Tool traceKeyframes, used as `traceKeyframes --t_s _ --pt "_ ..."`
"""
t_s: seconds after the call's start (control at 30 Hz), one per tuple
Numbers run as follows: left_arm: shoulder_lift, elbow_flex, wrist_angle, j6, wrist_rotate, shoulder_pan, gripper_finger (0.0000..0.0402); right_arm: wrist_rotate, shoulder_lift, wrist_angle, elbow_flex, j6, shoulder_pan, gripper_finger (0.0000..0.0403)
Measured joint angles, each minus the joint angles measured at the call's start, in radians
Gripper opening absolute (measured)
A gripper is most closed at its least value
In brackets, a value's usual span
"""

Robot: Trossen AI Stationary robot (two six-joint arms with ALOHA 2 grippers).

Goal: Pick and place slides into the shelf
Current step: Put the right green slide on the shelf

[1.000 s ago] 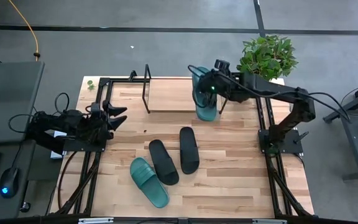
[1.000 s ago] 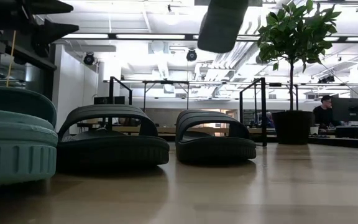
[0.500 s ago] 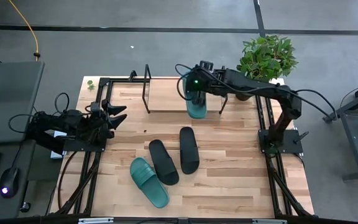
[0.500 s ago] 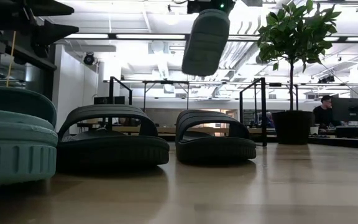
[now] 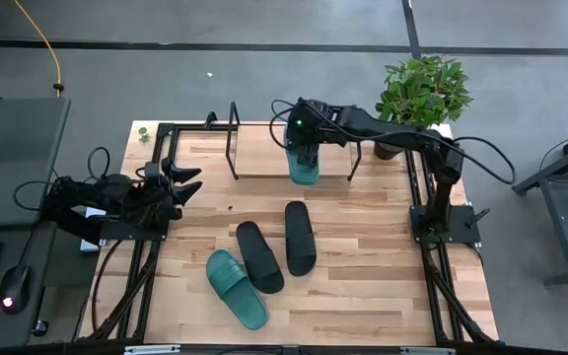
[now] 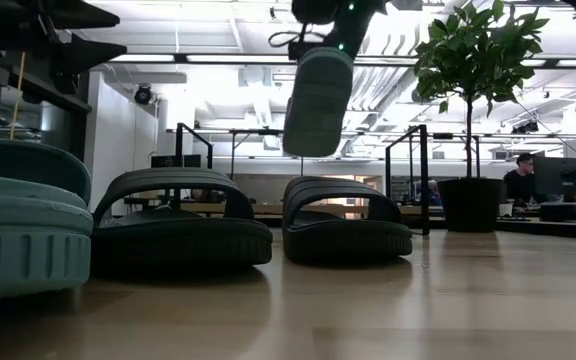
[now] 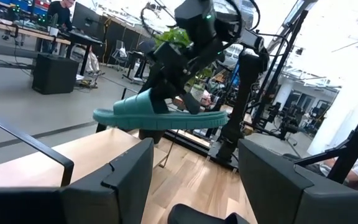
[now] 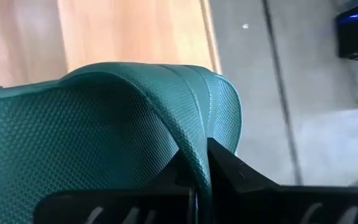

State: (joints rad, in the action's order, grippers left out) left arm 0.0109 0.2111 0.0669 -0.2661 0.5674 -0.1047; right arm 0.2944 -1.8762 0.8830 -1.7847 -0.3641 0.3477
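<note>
My right gripper (image 5: 307, 138) is shut on one teal slide (image 5: 304, 163), held in the air over the shelf's wooden board (image 5: 264, 150); the low view shows its sole (image 6: 318, 100) from below. The shelf's black end frames (image 5: 233, 140) stand at each end of the board. The other teal slide (image 5: 236, 288) and two black slides (image 5: 259, 256) (image 5: 300, 237) lie sole-down on the table. My left gripper (image 5: 190, 182) waits open at the table's left edge, near nothing. My right gripper pinches the teal slide's strap by its edge (image 8: 197, 155) between the two fingers (image 8: 247, 180), coming from above. The slide is lifted clear over the shelf, roughly level, with one end dipping lower (image 6: 308, 145).
A potted plant (image 5: 422, 94) stands at the table's far right corner, beside the right arm. A black tube frame (image 5: 414, 187) runs along the tabletop's sides. Bare wood lies between the shelf and the three slides on the table.
My right gripper has carried the teal slide toward the table's left, from the shelf's right end frame to over the board, and lower. It has stayed shut on the slide. The slides on the table have not moved.
</note>
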Motion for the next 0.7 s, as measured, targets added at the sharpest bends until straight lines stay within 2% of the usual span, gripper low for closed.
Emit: traceKeyframes --t_s 0.33,0.6,0.7 --pt "0.0 0.0 0.033 -0.003 0.0 0.0 0.0216 -0.015 -0.057 0.021 0.015 -0.005 0.011 0.0" --pt "0.0 0.0 0.04 -0.002 0.003 0.0 0.0216 -0.023 0.077 -0.198 0.293 -0.013 0.059 0.0" --pt "0.0 0.0 0.039 -0.001 0.009 0.0 0.0216 -0.091 0.143 -0.289 0.409 -0.028 0.083 0.0"
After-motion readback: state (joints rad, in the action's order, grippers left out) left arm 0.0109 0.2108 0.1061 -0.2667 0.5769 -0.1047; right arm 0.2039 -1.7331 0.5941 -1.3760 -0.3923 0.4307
